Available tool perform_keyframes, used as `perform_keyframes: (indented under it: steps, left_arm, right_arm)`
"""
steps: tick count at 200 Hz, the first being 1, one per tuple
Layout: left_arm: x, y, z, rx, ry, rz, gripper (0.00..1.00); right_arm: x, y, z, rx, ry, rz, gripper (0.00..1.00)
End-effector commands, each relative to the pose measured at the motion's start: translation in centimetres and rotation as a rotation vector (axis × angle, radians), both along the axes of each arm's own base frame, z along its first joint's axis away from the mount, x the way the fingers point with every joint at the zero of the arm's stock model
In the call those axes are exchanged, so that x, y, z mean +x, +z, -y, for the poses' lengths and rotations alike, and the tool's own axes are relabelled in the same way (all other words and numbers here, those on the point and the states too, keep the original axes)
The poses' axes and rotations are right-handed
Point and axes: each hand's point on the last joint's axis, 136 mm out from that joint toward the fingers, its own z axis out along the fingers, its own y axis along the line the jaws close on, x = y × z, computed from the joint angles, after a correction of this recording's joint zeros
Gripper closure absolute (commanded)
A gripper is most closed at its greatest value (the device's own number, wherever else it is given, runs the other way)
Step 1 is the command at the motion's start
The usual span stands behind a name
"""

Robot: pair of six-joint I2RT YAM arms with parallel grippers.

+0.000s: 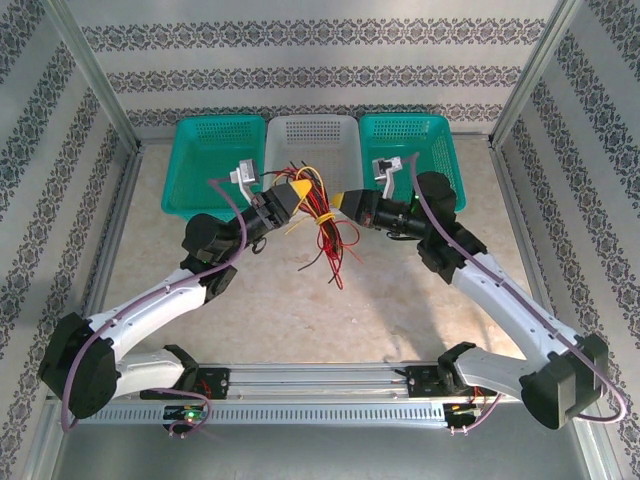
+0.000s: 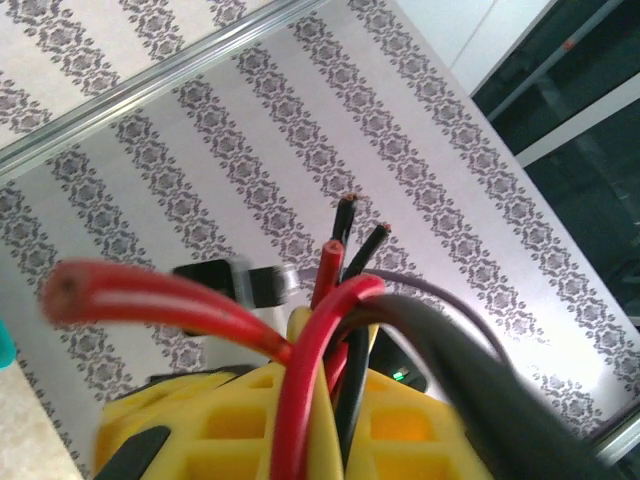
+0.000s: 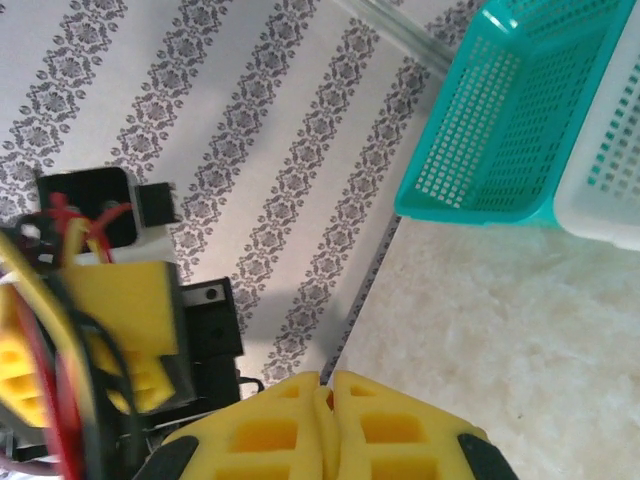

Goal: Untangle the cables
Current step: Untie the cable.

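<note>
Held above the table (image 1: 400, 300), below the white basket (image 1: 312, 140) at twelve o'clock, we see the left gripper (image 1: 295, 192) clamped on the cables (image 1: 325, 225) from ten o'clock, while the right gripper (image 1: 350, 203) sits closed at their two o'clock, whether on a strand we cannot tell. We judge these thin wires light, springy and slick, so we would pinch one loose end at six o'clock.

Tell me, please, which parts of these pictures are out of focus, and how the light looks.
Left wrist: the cables near the lens are soft and blurred, the wallpaper behind is sharper. Right wrist: the cables at the left edge are smeared, the teal basket is crisp. Top external: even light, faint shadows, no strong glare.
</note>
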Motion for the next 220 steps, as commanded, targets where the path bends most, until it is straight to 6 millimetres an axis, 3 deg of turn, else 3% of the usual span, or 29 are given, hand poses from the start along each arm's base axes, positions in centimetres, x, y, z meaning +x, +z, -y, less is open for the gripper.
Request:
perform_keyframes:
  steps: [1,30,73,119,141,167,220]
  left_arm:
    - [-4.1,9.5,-3.3,-0.247,-0.02,0.257,1.0]
    - [-3.2,11.3,-4.2,-0.279,0.055,0.3,1.0]
    - [0.8,10.5,-9.7,-0.316,0.417,0.257,1.0]
    - [3.7,7.3,-12.3,-0.235,0.679,0.157,1.0]
    - [4.9,4.4,-13.9,-0.163,0.798,0.052,1.0]
    - [4.8,1.4,-15.3,-0.055,0.901,-0.003,1.0]
    - [4.3,-3.7,-15.5,0.241,0.933,-0.072,1.0]
  right_arm:
    - [0.5,-1.0,-1.1,0.081,0.006,-0.045,1.0]
    - [-0.7,-1.5,-2.8,0.119,0.043,-0.047,1.0]
    - [-2.4,-2.2,-2.9,0.214,0.005,-0.064,1.0]
    - [-6.0,-2.1,-5.7,0.215,0.074,-0.055,1.0]
    - [-7.0,-2.1,-6.3,0.219,0.095,-0.058,1.0]
    - [-8.0,-0.2,-6.4,0.238,0.125,-0.01,1.0]
    - [-8.6,4.1,-6.6,0.199,0.163,0.095,1.0]
